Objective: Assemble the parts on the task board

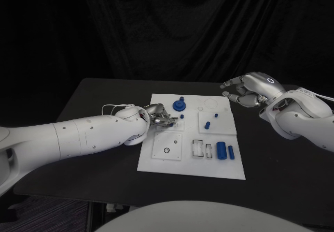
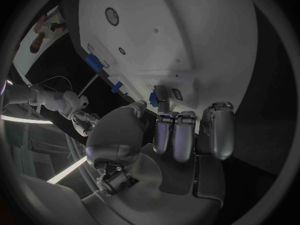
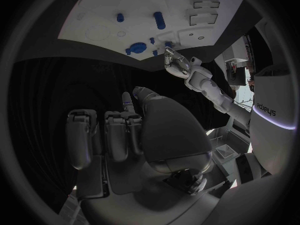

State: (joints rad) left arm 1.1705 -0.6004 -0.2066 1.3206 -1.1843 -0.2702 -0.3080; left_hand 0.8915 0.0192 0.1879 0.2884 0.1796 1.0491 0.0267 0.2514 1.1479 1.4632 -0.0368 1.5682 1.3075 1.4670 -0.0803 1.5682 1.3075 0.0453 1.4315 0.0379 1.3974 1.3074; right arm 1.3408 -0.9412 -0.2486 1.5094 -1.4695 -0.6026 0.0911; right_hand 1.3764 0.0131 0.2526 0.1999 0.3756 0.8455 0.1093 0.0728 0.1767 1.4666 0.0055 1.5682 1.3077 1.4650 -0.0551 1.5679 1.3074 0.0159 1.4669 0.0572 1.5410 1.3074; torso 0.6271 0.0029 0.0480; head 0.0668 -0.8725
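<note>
The white task board (image 1: 198, 166) lies in the middle of the black table. My left hand (image 1: 161, 117) rests at its left edge, thumb and a fingertip (image 2: 161, 94) closed round a small blue peg (image 2: 154, 98); another such peg (image 1: 182, 116) stands just past the fingers. Whether the peg is lifted I cannot tell. A blue knob (image 1: 179, 104) stands at the far left of the board. Two short blue pegs (image 1: 216, 115) (image 1: 207, 125) and a thick blue cylinder (image 1: 221, 150) with a thin rod (image 1: 231, 152) lie on the right half. My right hand (image 1: 247, 89) hovers off the board's far right corner, fingers half curled, holding nothing.
Rectangular slots (image 1: 200, 148) and a round hole (image 1: 166, 150) mark the board's near half, and a ring outline (image 1: 210, 102) its far right. Bare black table (image 1: 104, 96) surrounds the board. A black curtain hangs behind the table.
</note>
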